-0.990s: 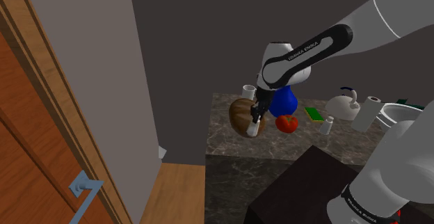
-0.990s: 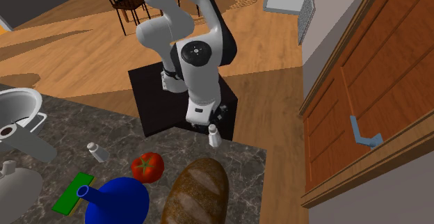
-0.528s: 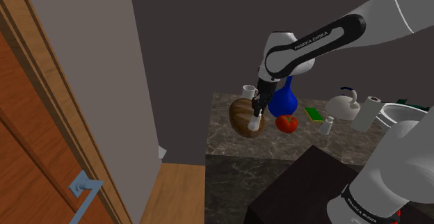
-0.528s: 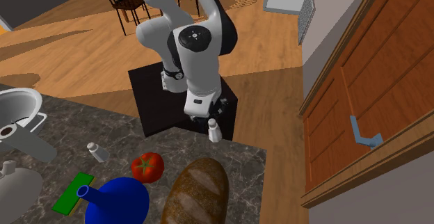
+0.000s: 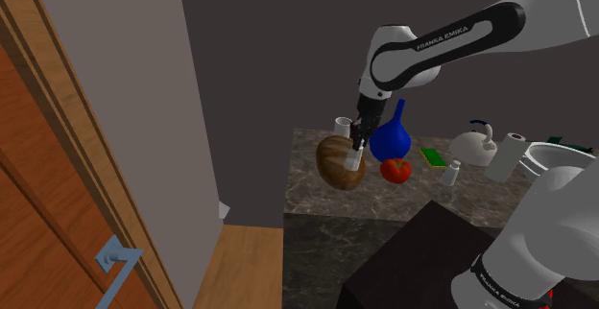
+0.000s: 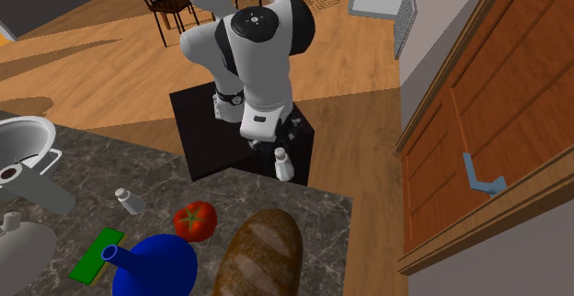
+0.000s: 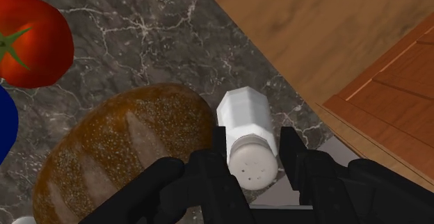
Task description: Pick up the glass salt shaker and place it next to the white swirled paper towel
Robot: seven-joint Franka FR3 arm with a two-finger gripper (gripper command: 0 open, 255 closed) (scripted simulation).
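Salt shaker [image 7: 247, 136], white and faceted with a perforated cap, is clasped between the two fingers of the black gripper [image 7: 254, 153] and is held clear of the dark marbled countertop [image 6: 317, 202], just beside the brown oval bread loaf [image 7: 118, 153] on its stand-facing side. The red tomato [image 5: 395, 170] is noted just beyond the loaf, with the round blue long-necked vase [image 5: 392, 139] behind it. Farther from the loaf along the counter come a flat green item [image 5: 435, 155], a second small white shaker [image 5: 451, 172] and a white kettle [image 5: 475, 145]. The white paper towel roll [image 5: 506, 155] stands well apart from the loaf, past all of these. A white cup [image 5: 343, 125] is seen behind the loaf. The held shaker's long axis runs roughly upright, in line with the fingers: cap toward the hand, base toward the counter. Against the frames of a second ago, the shaker and wrist are found higher, the base now lifted off the counter beside the loaf; loaf, tomato and vase are unmoved.
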